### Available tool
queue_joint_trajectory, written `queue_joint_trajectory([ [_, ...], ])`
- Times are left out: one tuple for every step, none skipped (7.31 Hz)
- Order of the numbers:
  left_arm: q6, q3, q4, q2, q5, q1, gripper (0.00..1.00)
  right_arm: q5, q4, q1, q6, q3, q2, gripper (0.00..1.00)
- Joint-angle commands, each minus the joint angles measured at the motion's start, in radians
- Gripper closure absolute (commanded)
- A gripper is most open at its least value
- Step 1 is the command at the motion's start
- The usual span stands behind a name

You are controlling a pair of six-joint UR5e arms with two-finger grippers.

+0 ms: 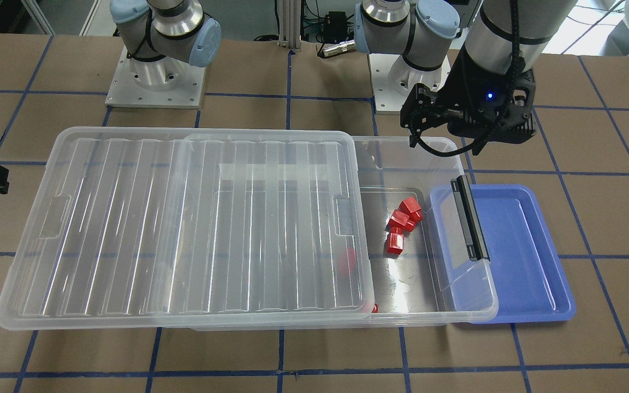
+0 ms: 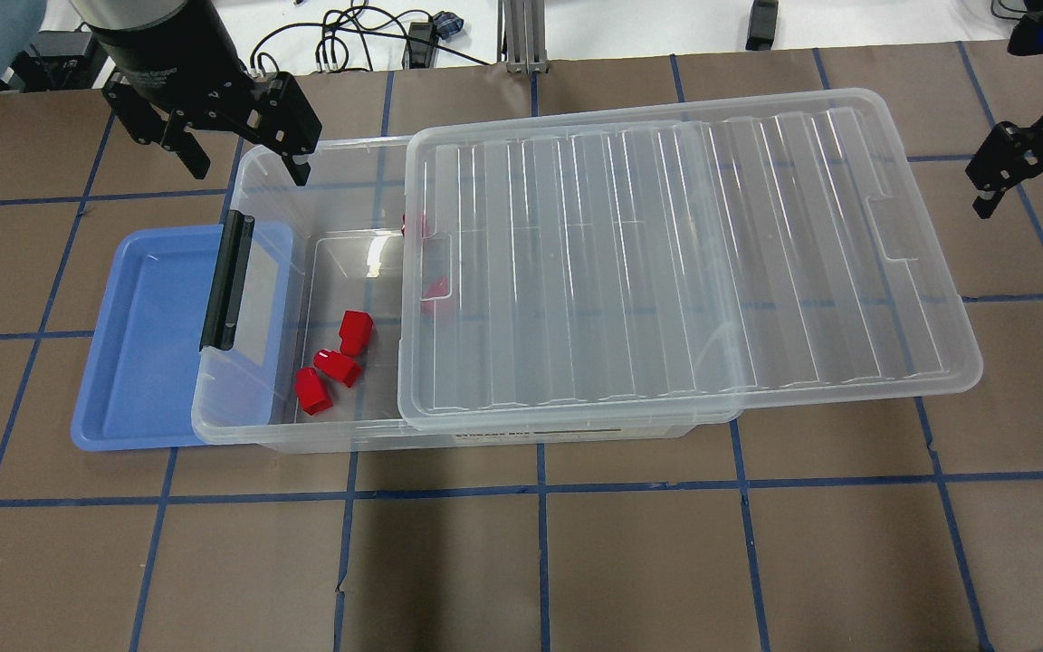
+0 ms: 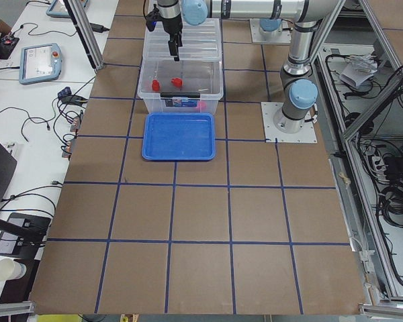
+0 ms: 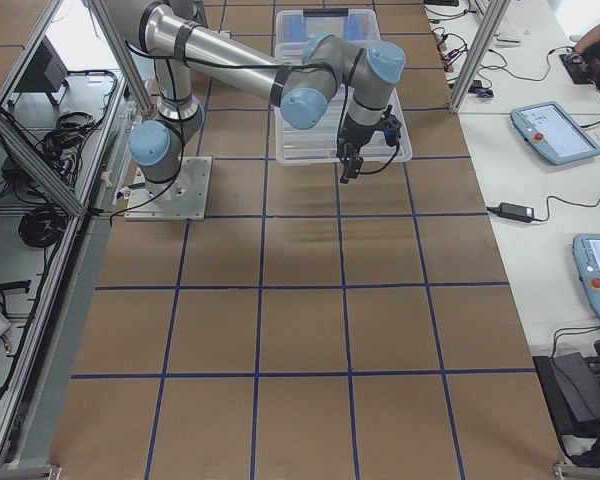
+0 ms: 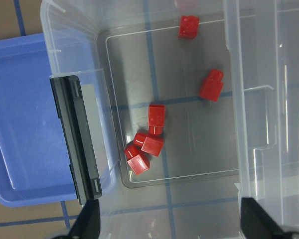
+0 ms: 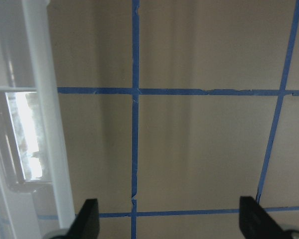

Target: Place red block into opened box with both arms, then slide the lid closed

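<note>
Nearest the robot, a brown-covered bench (image 2: 521, 561) marked into squares with blue tape is seen. On it a large shallow box of clear plastic (image 2: 322, 433) is set lengthwise, with a black bar (image 2: 227, 282) fixed along its short end on the robot's left. That end is laid over the edge of a shallow blue plastic tray (image 2: 150, 344), so part of the tray is seen through the clear wall.

Inside the box, five small bright red plastic blocks (image 5: 156, 118) are found on the floor. Three are bunched together near the black bar, towards the near wall. A fourth (image 5: 211, 85) is seen apart from them, close to the lid's edge, and a fifth (image 5: 188, 26) by the far wall.

The box is partly covered by a large clear ribbed plastic lid (image 2: 666, 263) with a raised rim. The lid is rested on the box's rim and offset towards the robot's right, where the box's end is overhung, and the black-bar end is uncovered.

Farther back, the left fingers (image 2: 194, 156) are held above the middle of the box's uncovered end. They are spread wide and nothing is gripped. The right fingers (image 2: 992, 186) are held over the bench just beyond the lid's right short end, apart from it. They too are spread wide, with only the bench seen between them in the wrist view.
</note>
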Motion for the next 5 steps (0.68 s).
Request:
queue_joint_trajectory([
  [0.000,-0.008,-0.003,0.028,0.004,0.001,0.00,0.004,-0.054,-0.002,0.003,0.019,0.034,0.00],
  [-0.001,-0.011,-0.003,0.023,-0.007,0.013,0.00,0.004,-0.057,0.000,0.005,0.018,0.069,0.00],
  [-0.003,-0.011,0.000,0.018,-0.007,0.018,0.00,0.006,-0.071,0.001,0.005,0.019,0.075,0.00],
  [-0.003,-0.017,0.000,0.018,-0.007,0.033,0.00,0.007,-0.066,0.018,0.005,0.021,0.075,0.00],
  [-0.004,-0.043,0.000,0.031,-0.007,0.047,0.00,0.006,-0.065,0.047,0.010,0.021,0.074,0.00],
])
